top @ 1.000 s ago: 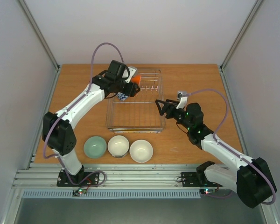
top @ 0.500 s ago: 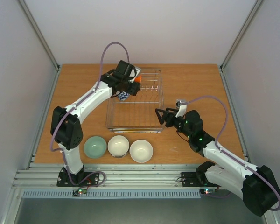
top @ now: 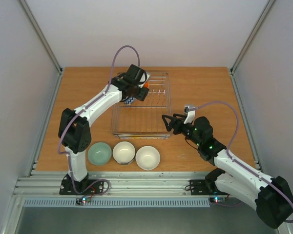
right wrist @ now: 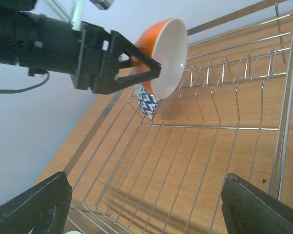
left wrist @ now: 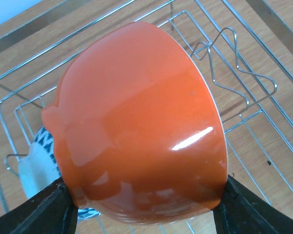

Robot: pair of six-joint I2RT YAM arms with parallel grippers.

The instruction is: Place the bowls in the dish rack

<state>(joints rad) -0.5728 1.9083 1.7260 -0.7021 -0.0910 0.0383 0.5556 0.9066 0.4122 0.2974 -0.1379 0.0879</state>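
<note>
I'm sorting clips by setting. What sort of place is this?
Probably a robotics lab test cell, not a kitchen: robot arms bolted to a metal rail at the edge of a wooden table, blank white panels around it, and a dish rack and bowls as props.

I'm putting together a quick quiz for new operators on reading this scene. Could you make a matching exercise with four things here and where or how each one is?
Things:
1. orange bowl
2. blue-patterned bowl
3. pale green bowl
4. right hand

States:
A. on edge inside the dish rack
B. on the table, leftmost of three in a row
C. open and empty, at the rack's near right corner
D. gripped by the left hand above the rack

Pairs: 1-D, 2-A, 3-B, 4-C
</note>
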